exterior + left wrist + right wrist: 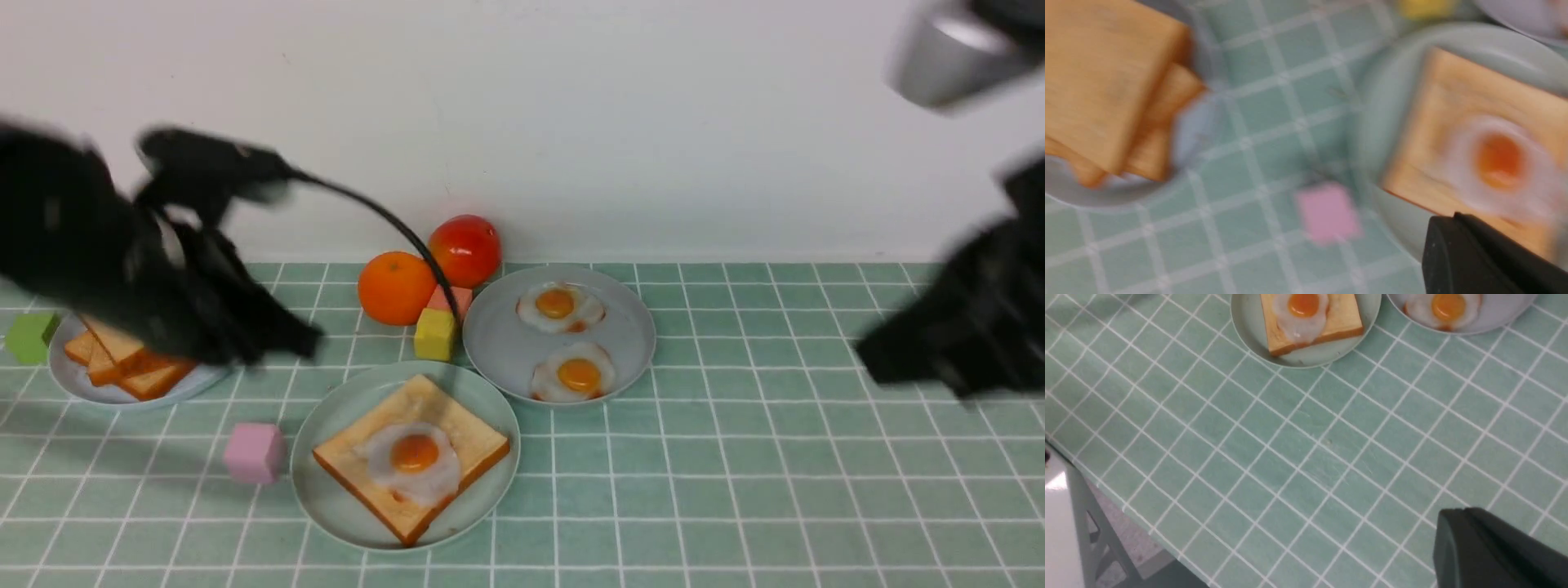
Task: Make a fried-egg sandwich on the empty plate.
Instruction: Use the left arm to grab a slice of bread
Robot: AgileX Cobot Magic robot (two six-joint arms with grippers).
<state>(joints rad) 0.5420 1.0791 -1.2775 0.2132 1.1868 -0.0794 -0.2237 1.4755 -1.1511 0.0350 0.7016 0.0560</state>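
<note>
Mint-green plate (326,502) sits at the table's front middle, bearing one toast slice (424,400) with a fried egg (414,459) lying uncovered on top. Left claw (304,343), blurred, is closed tight above the stacked toast (139,377) on the grey-blue plate (90,394). Right claw (878,359): it is shut or nearly so; I cannot tell whether it is starting to open.

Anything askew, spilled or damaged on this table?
Nothing is spilled or broken. The toast stack on the left grey-blue plate is fanned unevenly. The mint plate holds one toast slice with a fried egg on top, no second slice yet.
</note>
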